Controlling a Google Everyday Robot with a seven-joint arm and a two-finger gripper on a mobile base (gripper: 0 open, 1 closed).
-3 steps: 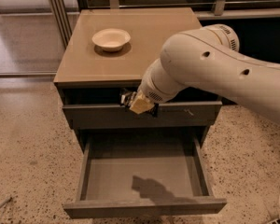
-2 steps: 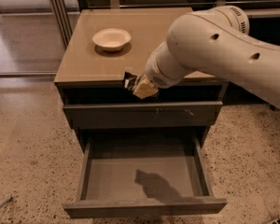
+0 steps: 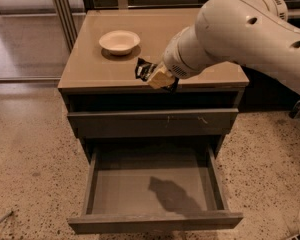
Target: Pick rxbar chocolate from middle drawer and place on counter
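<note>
My gripper (image 3: 152, 75) is shut on the rxbar chocolate (image 3: 142, 69), a small black-wrapped bar that sticks out to the left of the fingers. It hangs just above the front part of the tan counter (image 3: 90, 66). The middle drawer (image 3: 155, 223) is pulled fully open below, and its grey inside is empty except for my arm's shadow. The big white arm hides the right part of the counter.
A white bowl (image 3: 119, 41) stands on the counter at the back left of the gripper. The drawer front (image 3: 152, 122) above the open drawer is shut. Speckled floor lies all around the cabinet. A metal post (image 3: 65, 9) stands at the back left.
The gripper has risen with the bar from in front of the upper drawer to above the counter's front edge and moved a little back.
</note>
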